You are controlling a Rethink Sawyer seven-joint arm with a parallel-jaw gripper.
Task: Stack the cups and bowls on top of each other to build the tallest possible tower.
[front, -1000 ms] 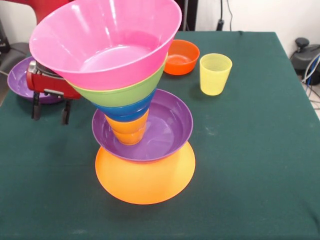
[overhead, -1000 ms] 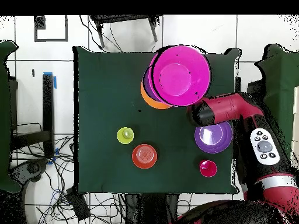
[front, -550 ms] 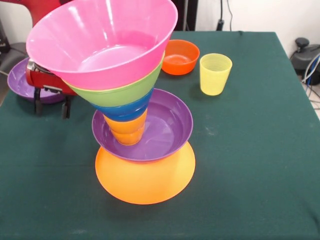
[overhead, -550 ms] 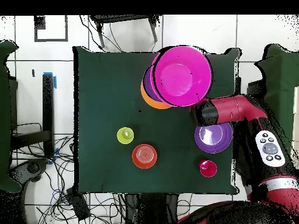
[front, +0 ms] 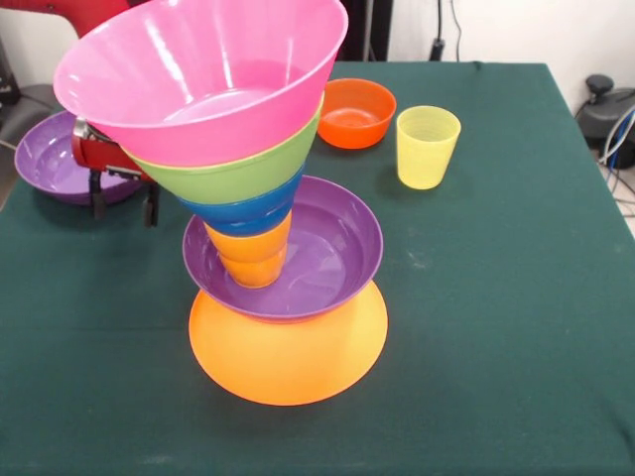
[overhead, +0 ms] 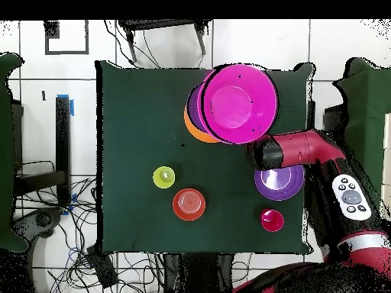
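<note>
The tower stands mid-table: an upturned yellow-orange bowl (front: 288, 362), a purple bowl (front: 332, 248), an orange cup (front: 253, 256), a blue bowl (front: 248, 213), a green bowl (front: 238, 178) and a big pink bowl (front: 198, 79) on top, leaning left. From overhead the pink bowl (overhead: 238, 103) covers most of the stack. My gripper (front: 124, 203) hangs just left of and behind the tower, open, nothing between its fingers (front: 151, 203); its red body is partly hidden by the pink and green bowls. Overhead, the gripper (overhead: 263, 155) sits between the tower and a second purple bowl (overhead: 279, 181).
The second purple bowl (front: 50, 154) lies at the left edge behind the gripper. An orange-red bowl (front: 357, 111) and a yellow cup (front: 427, 146) stand at the back right. A red-pink cup (overhead: 272, 220) shows only overhead, near the table corner.
The gripper has shifted backward, toward the loose purple bowl. The pink bowl on top has rocked slightly.
</note>
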